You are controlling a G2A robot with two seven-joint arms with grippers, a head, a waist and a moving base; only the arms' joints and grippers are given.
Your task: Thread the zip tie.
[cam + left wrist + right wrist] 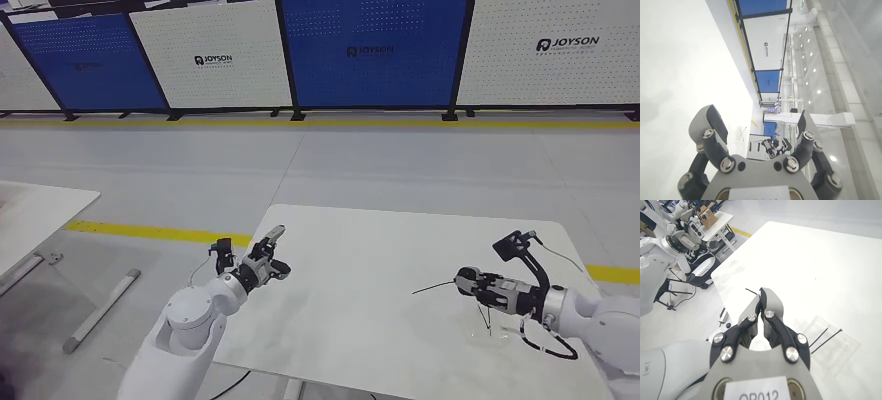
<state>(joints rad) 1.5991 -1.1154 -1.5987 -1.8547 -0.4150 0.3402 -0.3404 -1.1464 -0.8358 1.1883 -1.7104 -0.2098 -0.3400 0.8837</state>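
white table (380,270) w/ a clear sheet (838,351) on its right side, l pincer (759,115) spread wide apart by the left edge, r pincer (761,293) clamped on a black zip tie (751,291) held above the table, 2 more ties (829,339) lying on the sheet

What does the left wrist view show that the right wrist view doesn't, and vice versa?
Left wrist: the left gripper, open and empty; blue and white partition panels. Right wrist: a black zip tie clamped in the shut right gripper; the clear tray under two spare ties. Both: the white table, the right gripper and perhaps the ties, far off in the left wrist view.
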